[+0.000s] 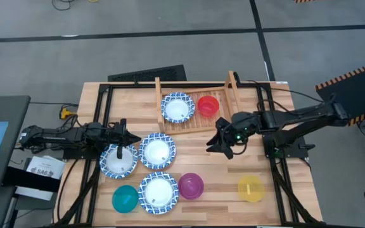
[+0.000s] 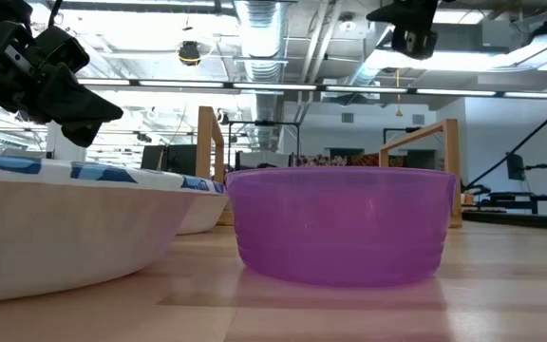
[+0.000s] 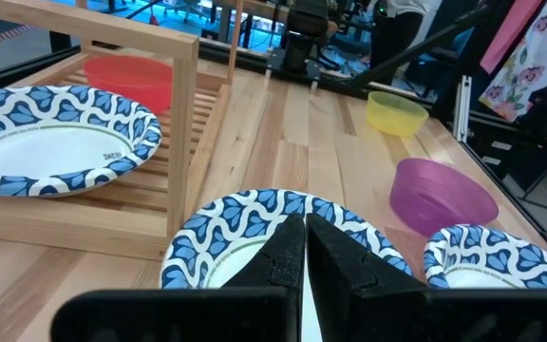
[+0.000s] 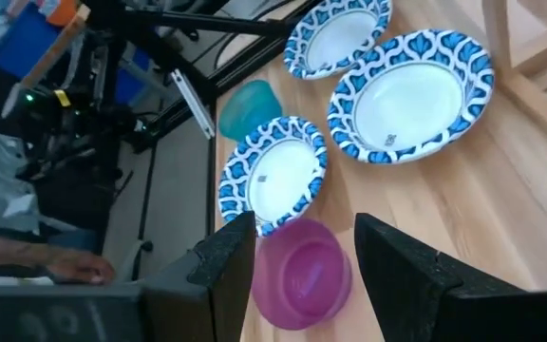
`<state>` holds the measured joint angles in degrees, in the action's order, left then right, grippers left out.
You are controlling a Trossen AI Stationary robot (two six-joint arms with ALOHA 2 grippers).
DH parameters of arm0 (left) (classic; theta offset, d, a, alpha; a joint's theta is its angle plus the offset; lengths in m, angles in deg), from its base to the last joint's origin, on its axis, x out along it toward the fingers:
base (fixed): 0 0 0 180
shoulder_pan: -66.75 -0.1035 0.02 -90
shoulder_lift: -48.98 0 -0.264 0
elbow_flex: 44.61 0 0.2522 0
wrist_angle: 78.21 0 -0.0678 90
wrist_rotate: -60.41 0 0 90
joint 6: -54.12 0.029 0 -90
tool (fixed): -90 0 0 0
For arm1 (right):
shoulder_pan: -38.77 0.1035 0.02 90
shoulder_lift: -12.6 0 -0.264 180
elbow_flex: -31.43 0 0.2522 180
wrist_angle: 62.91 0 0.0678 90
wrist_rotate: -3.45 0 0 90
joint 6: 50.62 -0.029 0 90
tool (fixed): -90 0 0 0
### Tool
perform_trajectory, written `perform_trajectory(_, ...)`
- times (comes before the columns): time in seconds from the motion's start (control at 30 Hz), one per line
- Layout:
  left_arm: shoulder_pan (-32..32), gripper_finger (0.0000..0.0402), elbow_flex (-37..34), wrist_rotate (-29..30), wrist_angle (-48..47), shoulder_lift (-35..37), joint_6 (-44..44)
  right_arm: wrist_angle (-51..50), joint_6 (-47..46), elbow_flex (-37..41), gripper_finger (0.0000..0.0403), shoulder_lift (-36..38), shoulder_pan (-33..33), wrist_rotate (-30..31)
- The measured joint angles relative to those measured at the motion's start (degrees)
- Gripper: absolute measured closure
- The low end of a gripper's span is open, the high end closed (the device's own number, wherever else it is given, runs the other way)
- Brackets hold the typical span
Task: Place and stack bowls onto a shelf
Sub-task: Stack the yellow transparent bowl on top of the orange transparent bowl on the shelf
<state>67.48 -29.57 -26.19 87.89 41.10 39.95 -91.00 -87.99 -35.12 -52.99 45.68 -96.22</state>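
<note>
Left gripper clenched empty above a patterned bowl; right gripper released, beside the shelf.

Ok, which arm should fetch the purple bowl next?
Right, probably. The right gripper hangs open nearer the purple bowl, framing it in its wrist view; the left gripper is shut over a patterned bowl.

Robotics lab, exposed ceiling ducts, concrete floor
</note>
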Motion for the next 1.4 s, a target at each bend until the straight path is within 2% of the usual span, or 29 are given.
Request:
perform_trajectory(0.13, 0.0, 0.0401, 0.0, 0.0, 0.0, 0.0, 0.0, 0.6, -2.9, -0.1, 0.0196, -0.6, 1.3, 0.3)
perform_trajectory(0.27, 0.0, 0.0402, 0.0, 0.0, 0.0, 0.0, 0.0, -2.7, -6.5, -0.2, 0.0196, -1.3, 3.9, -4.4)
perform_trajectory(0.43, 0.0, 0.0401, 0.0, 0.0, 0.0, 0.0, 0.0, -23.6, -9.1, -3.4, 0.0200, -1.2, 10.1, -5.4)
perform_trajectory(0.6, 0.0, 0.0401, 0.0, 0.0, 0.0, 0.0, 0.0, -39.5, -18.4, -3.3, 0.0200, -1.2, 18.6, -3.9)
perform_trajectory(0.8, 0.0, 0.0401, 0.0, 0.0, 0.0, 0.0, 0.0, -38.7, -27.1, 3.2, 0.0200, -1.2, 29.4, -1.6)
perform_trajectory(0.93, 0.0, 0.0401, 0.0, 0.0, 0.0, 0.0, 0.0, -38.3, -30.5, 8.1, 0.0200, -1.2, 34.0, -0.6)
perform_trajectory(1.17, 0.0, 0.0401, 0.0, 0.0, 0.0, 0.0, 0.0, -32.6, -32.8, 13.7, 0.0201, -1.2, 35.1, 0.8)
perform_trajectory(1.4, 0.0, 0.0401, 0.0, 0.0, 0.0, 0.0, 0.0, -31.5, -35.0, 17.0, 0.0201, -1.3, 35.1, 2.9)
